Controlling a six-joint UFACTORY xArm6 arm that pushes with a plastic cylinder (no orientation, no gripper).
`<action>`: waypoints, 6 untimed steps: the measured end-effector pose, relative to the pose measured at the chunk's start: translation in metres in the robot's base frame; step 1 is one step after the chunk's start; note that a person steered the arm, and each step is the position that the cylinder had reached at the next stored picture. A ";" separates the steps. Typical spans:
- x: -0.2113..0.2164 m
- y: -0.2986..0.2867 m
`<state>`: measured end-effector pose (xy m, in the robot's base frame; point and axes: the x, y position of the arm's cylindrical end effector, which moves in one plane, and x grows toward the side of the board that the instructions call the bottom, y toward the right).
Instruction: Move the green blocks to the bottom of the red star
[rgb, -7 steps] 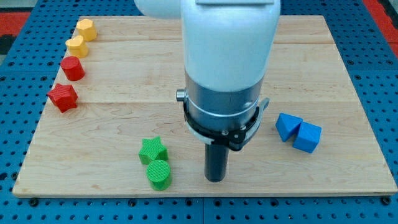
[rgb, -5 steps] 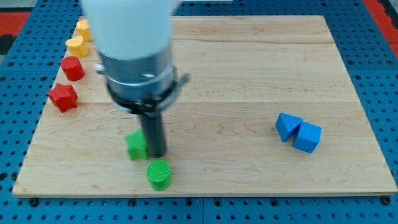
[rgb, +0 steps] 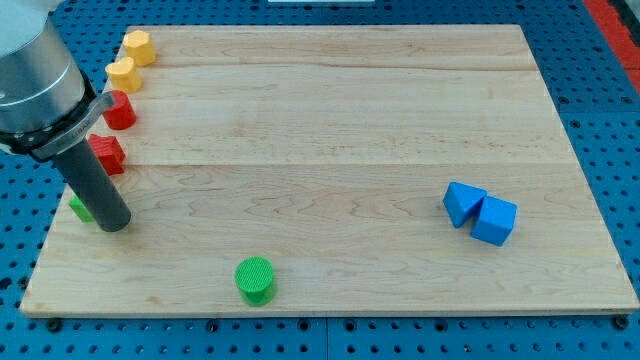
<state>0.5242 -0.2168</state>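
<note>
My tip (rgb: 113, 224) rests on the board near the view's left edge. A green star block (rgb: 80, 208) shows only partly behind the rod, touching its left side. It lies just below the red star (rgb: 107, 153), which the rod partly hides. A green cylinder (rgb: 254, 280) stands alone near the view's bottom edge, well to the right of my tip.
A red cylinder (rgb: 121, 110) and two yellow blocks (rgb: 122, 72) (rgb: 138, 46) line the board's upper left edge. Two blue blocks (rgb: 464, 202) (rgb: 494, 220) sit together at the right. The wooden board (rgb: 340, 120) lies on a blue pegboard.
The arm swept left across the board, pushing the green star from beside the green cylinder to the left edge below the red star. The green cylinder stayed put.
</note>
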 end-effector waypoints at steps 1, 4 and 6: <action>0.000 0.049; 0.094 0.253; 0.060 0.122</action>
<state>0.5846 -0.0950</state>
